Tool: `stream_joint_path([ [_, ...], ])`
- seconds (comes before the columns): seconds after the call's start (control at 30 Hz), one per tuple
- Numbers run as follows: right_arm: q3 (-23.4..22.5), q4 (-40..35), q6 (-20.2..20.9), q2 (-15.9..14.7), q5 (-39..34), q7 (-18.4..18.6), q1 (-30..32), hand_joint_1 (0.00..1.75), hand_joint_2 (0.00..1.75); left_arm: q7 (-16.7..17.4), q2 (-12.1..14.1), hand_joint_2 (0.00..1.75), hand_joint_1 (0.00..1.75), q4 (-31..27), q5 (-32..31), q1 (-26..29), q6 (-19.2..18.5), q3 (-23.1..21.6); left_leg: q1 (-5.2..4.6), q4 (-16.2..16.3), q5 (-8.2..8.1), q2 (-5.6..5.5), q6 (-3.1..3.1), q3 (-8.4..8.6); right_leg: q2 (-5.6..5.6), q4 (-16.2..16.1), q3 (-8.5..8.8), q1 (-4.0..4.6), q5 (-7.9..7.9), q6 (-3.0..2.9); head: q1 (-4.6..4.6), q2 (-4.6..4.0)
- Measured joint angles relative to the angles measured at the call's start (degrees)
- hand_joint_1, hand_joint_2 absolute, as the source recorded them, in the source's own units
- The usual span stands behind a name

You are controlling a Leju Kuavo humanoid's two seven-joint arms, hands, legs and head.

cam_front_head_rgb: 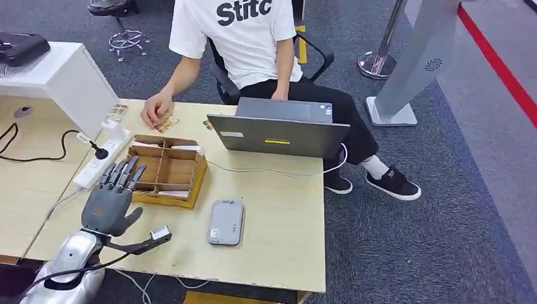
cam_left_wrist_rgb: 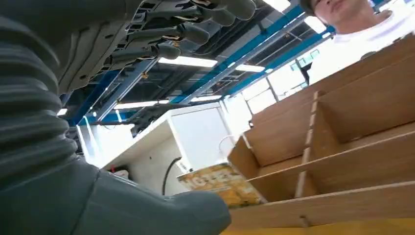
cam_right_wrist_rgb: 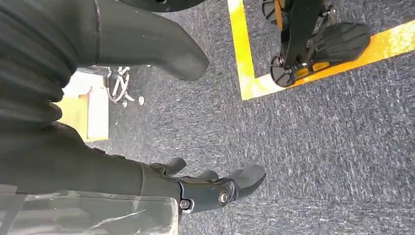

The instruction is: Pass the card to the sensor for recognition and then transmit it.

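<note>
Left hand [cam_front_head_rgb: 109, 201] hovered empty, fingers spread, just short of the wooden card tray [cam_front_head_rgb: 166, 170]. Right hand [cam_right_wrist_rgb: 195, 188] hung empty, fingers apart. Person's shirt [cam_front_head_rgb: 237, 35] read "Stitc".

One laptop [cam_front_head_rgb: 278, 130], one wooden divided box [cam_front_head_rgb: 168, 171], one grey sensor [cam_front_head_rgb: 226, 222], one power strip [cam_front_head_rgb: 101, 158], one person [cam_front_head_rgb: 253, 44].
</note>
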Motion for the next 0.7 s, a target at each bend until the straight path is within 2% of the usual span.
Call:
stream_joint_path([
  [0.2,-0.15,0.00,0.20,0.00,0.44,-0.20,-0.03,0.00,1.75,-0.02,0.44,1.75,0.00,2.69,0.11,-1.99,-1.47,1.55,0.00,0.00,0.00,-0.01,0.00,0.00,-0.01,-0.01,0.00,0.00,0.00,0.00,0.00,0.00],
  [0.7,-0.22,0.00,0.61,0.00,1.77,-0.15,-0.11,0.00,1.75,0.00,-0.26,1.75,0.00,11.23,-1.99,-8.04,-4.33,1.55,0.00,0.01,0.00,0.00,0.00,0.00,0.01,-0.01,-0.01,0.00,0.01,0.00,0.00,0.00],
])
